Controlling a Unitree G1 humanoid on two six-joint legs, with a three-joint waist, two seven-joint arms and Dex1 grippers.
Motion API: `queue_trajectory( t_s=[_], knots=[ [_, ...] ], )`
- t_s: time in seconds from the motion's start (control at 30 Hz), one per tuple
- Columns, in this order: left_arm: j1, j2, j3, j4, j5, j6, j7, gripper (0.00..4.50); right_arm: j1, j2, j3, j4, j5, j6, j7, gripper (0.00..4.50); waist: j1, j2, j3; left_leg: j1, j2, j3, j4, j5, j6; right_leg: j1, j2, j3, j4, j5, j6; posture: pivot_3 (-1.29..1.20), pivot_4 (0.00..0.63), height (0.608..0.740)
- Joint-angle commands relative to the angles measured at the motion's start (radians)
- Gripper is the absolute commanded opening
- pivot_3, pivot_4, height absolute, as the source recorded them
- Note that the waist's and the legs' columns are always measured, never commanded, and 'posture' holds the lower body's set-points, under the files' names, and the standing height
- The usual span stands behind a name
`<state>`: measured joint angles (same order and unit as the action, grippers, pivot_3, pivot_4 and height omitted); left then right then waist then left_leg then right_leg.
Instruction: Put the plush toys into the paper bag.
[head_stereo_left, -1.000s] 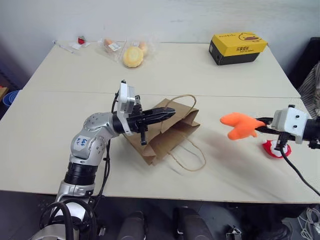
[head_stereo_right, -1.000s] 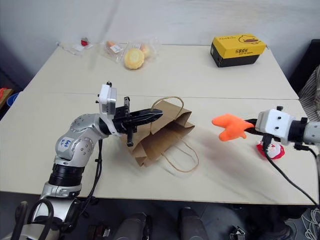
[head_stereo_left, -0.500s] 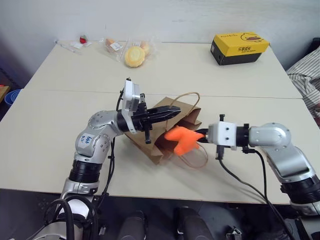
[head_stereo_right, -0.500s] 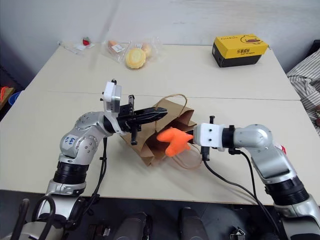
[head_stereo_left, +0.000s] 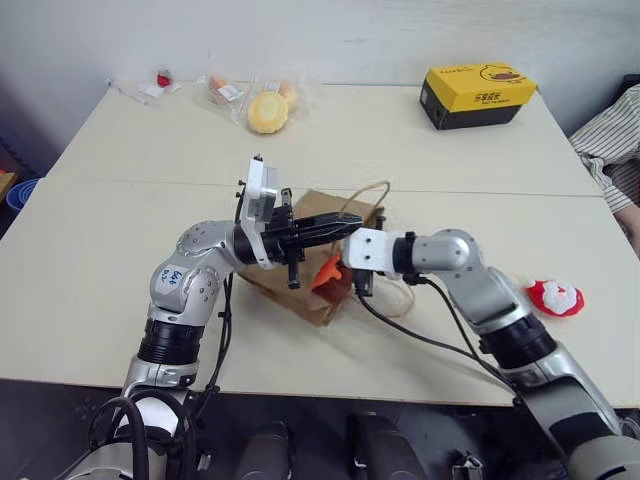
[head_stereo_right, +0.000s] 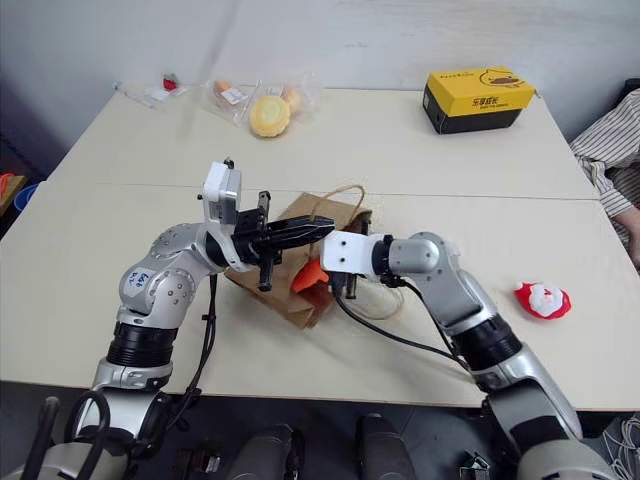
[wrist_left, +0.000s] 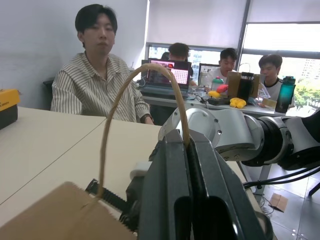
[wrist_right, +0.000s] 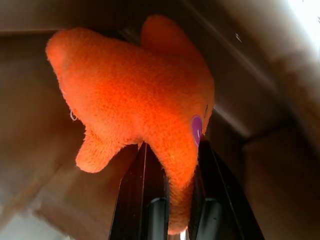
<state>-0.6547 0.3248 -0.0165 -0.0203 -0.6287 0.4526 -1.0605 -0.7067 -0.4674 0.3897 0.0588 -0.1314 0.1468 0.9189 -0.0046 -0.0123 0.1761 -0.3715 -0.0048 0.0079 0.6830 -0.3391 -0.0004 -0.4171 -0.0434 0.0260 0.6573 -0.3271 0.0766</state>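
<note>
Now, left gripper (head_stereo_left: 345, 226): pinched together on the bag's (head_stereo_left: 305, 285) handle.
Right gripper (head_stereo_left: 338, 270): clamped on the orange fish (wrist_right: 135, 105), at the bag's mouth.
Red toy (head_stereo_left: 555, 297): on the table's (head_stereo_left: 100, 230) right side, well apart.

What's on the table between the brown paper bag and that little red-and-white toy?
Nothing lying on it: bare tabletop separates the paper bag from the red-and-white toy; the right arm reaches across above it, seen from the head views.
</note>
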Motion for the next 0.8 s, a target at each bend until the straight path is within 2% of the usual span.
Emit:
queue_trajectory(
  t_s=[0.03, 0.2, 0.37, 0.43, 0.6, 0.63, 0.8],
  knots=[
    [-0.014, -0.002, 0.017, -0.019, -0.032, 0.004, -0.009, 0.00, 0.001, 0.042, 0.001, 0.075, -0.015, -0.056, -0.050, 0.05, -0.002, 0.000, 0.000, 0.000, 0.000, 0.000, 0.000, 0.000, 0.000, 0.000, 0.000, 0.000, 0.001, 0.000, 0.000, 0.00, 0.150, 0.740],
    [-0.006, 0.000, 0.030, -0.028, -0.042, 0.012, -0.004, 0.00, 0.045, 0.105, -0.041, 0.124, 0.046, -0.108, -0.073, 0.05, -0.011, 0.000, 0.000, 0.000, 0.000, 0.000, 0.000, 0.000, 0.000, 0.000, 0.000, 0.000, 0.001, 0.000, 0.000, 0.00, 0.150, 0.740],
    [0.005, 0.002, 0.037, -0.039, -0.041, 0.013, 0.005, 0.00, 0.072, 0.105, -0.078, 0.086, 0.100, -0.128, -0.058, 1.76, -0.022, 0.000, 0.000, 0.000, 0.000, 0.000, 0.000, 0.000, 0.000, 0.000, 0.000, 0.000, 0.002, 0.000, 0.000, 0.00, 0.150, 0.740],
    [0.011, 0.005, 0.040, -0.043, -0.042, 0.014, 0.007, 0.00, 0.086, 0.106, -0.124, 0.040, 0.168, -0.106, -0.042, 2.54, -0.023, 0.000, 0.000, 0.000, 0.000, 0.000, 0.000, 0.000, 0.000, 0.000, 0.000, 0.000, 0.002, 0.000, 0.000, 0.00, 0.150, 0.740],
    [0.022, 0.015, 0.046, -0.044, -0.039, 0.015, 0.007, 0.00, 0.161, 0.001, -0.233, -0.128, 0.378, 0.035, 0.110, 4.33, -0.020, 0.000, 0.000, 0.000, 0.000, -0.001, -0.001, 0.000, 0.000, 0.000, 0.000, -0.001, 0.001, 0.000, 0.000, 0.00, 0.150, 0.740],
    [0.023, 0.016, 0.046, -0.044, -0.038, 0.015, 0.007, 0.00, 0.181, -0.020, -0.252, -0.153, 0.414, 0.046, 0.135, 4.45, -0.019, 0.000, 0.000, 0.000, 0.000, -0.001, -0.001, 0.000, 0.000, 0.001, 0.000, -0.001, 0.001, 0.000, 0.000, 0.00, 0.150, 0.740],
    [0.032, 0.014, 0.042, -0.039, -0.031, 0.010, 0.001, 0.00, 0.321, -0.143, -0.343, -0.248, 0.545, 0.087, 0.245, 4.45, -0.017, 0.000, 0.000, 0.000, 0.000, -0.002, -0.001, -0.001, 0.001, 0.003, 0.000, -0.002, -0.001, 0.000, 0.000, 0.00, 0.150, 0.740]
  ],
)
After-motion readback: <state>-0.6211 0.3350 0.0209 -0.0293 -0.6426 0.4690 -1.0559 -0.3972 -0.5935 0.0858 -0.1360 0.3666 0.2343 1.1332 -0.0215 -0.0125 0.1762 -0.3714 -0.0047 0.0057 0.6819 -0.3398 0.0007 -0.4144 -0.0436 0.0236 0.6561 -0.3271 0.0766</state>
